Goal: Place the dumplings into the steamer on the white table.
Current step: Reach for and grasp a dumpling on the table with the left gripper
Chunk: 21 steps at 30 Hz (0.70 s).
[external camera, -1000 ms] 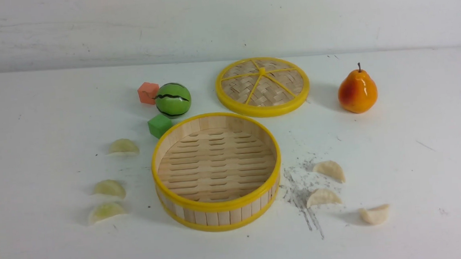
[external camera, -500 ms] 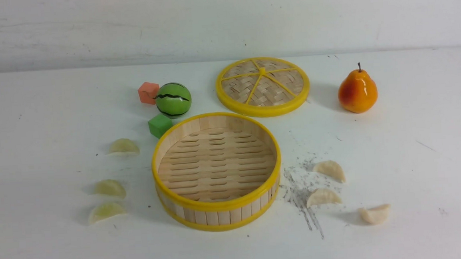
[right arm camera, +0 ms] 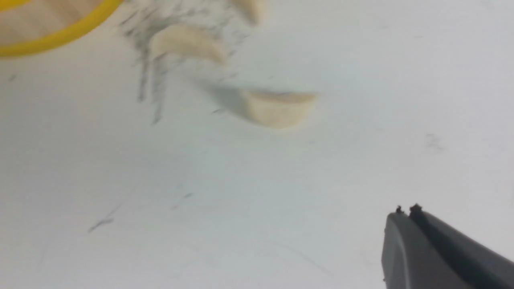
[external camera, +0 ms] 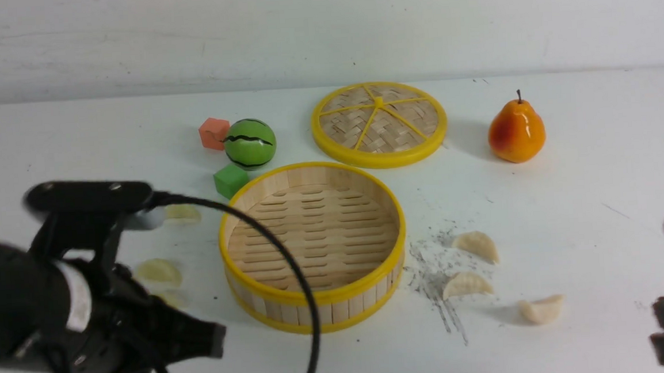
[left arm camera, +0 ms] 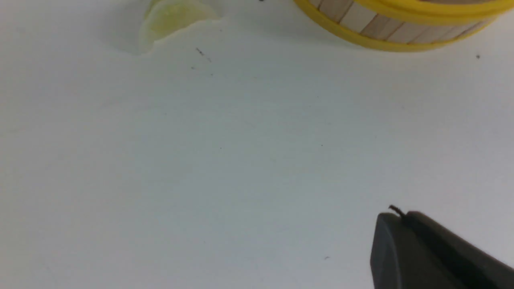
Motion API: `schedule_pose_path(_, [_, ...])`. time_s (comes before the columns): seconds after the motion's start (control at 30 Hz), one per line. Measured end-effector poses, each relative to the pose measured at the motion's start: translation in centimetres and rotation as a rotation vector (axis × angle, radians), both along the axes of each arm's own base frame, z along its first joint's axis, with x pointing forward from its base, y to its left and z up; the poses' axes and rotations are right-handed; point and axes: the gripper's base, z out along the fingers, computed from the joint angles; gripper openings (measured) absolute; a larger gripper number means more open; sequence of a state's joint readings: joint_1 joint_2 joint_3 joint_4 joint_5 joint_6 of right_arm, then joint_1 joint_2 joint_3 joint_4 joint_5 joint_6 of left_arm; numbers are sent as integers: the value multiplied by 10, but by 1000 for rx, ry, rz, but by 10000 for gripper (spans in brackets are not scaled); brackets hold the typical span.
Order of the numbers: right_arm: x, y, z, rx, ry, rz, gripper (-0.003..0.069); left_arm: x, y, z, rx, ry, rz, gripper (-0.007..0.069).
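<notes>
The steamer (external camera: 315, 294), round bamboo with yellow rims, stands empty in the middle of the white table (external camera: 595, 153). Left of it lie pale green dumplings (external camera: 158, 271), partly hidden by my left arm; one shows in the left wrist view (left arm camera: 172, 18). Right of it lie three cream dumplings (external camera: 475, 246) on the table. My left gripper (external camera: 219, 339) hangs low in front of the steamer's left side, shut and holding nothing (left arm camera: 397, 214). The right gripper (right arm camera: 405, 210) is shut and empty too, short of the nearest cream dumpling (right arm camera: 277, 108).
The woven lid (external camera: 379, 123) lies flat behind the steamer, with an orange pear (external camera: 516, 129) to its right. A watermelon ball (external camera: 250, 143), a red cube (external camera: 213, 133) and a green cube (external camera: 229, 180) sit at the steamer's back left. A black cable (external camera: 297, 269) arcs in front of the steamer.
Both arms have come into the front view: the left from the lower left, now covering some green dumplings, the right at the right edge. Nothing on the table has moved.
</notes>
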<state>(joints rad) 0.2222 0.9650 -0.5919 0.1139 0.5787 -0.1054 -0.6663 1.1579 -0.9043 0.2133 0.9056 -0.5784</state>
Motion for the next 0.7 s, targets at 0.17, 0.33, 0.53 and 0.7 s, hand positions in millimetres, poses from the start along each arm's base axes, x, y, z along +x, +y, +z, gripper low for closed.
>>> schedule_pose_path(0.17, [-2,31,-18,-26,127,264,-10,46,-15,4,101,30,-19,-14])
schedule_pose_path(0.33, [-10,45,-19,-30,140,419,-9,99,0,-26,228,65,-74,-13])
schedule_pose_path(0.53, [-12,47,-17,2,139,425,-6,126,10,-66,350,140,-288,6])
schedule_pose_path(0.7, [-12,47,-17,6,140,425,-2,143,14,-85,349,106,-303,118])
